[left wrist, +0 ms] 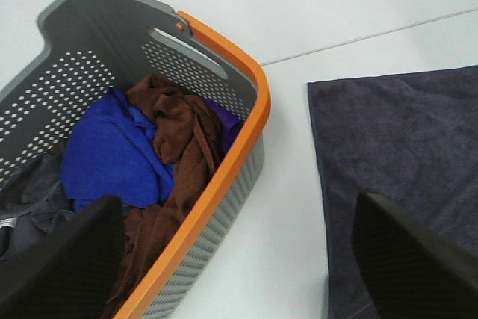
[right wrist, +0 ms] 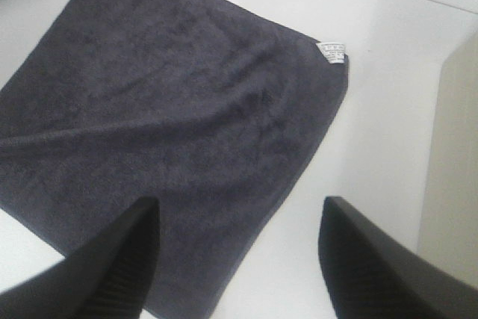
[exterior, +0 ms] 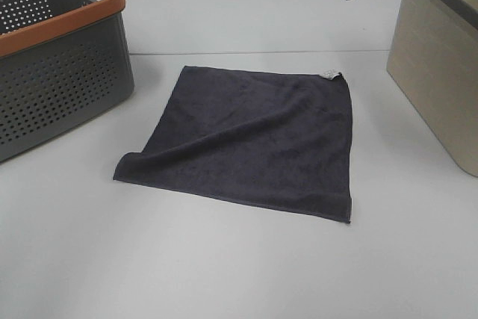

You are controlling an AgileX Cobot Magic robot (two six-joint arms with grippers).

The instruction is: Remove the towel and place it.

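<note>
Dark towel (exterior: 250,136) lies flat on the worktop (exterior: 224,267); both claws, left (left wrist: 239,259) and right (right wrist: 239,259), hang released, empty.
If you pinch only its curled corner, it may slip.

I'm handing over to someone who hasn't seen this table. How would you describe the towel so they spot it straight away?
Start at the grey basket with the orange rim on the left and the beige bin on the right. The towel lies spread flat on the white table between them. It is the only loose cloth outside the basket: dark charcoal, square, with a small white tag at its far right corner.
</note>
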